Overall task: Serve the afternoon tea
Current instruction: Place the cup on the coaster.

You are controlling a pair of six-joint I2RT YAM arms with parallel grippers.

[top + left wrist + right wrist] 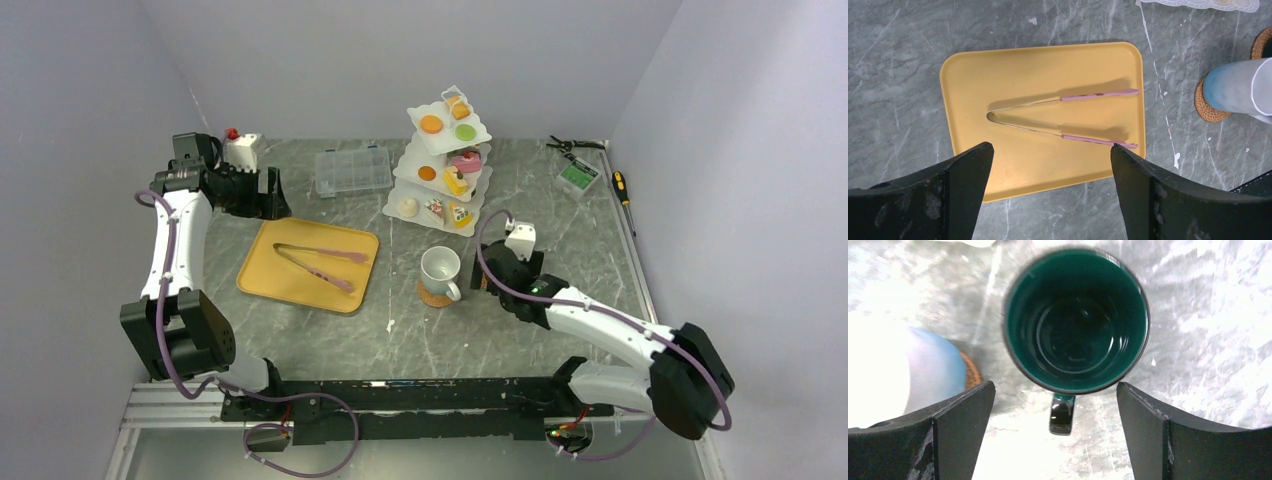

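**Ana:** Right wrist view: what do we see?

**Ben:** We see the shiny dark green mug [1075, 320] standing up on the grey marble table [1198, 315], between the two black fingers of our right gripper [1055, 385]. The fingers are spread wide and do not touch it. Its handle points at us.

**Ana:** What is next to it?

**Ben:** The tall white mug [893, 370] on its round cork coaster [973, 372], just beside. We cannot tell if the green mug has a coaster too.

**Ana:** And our left gripper [1052, 146]?

**Ben:** Spread wide too, holding nothing, high over the pink tongs [1098, 94] on the flat yellow tray [973, 80].

**Ana:** So what step is this?

**Ben:** We think it is setting out the cups. The little toy pastries [431, 124] sit on the white three-tier stand [405, 170]. Next we should lift the right arm straight up, so we do not bump the mug.
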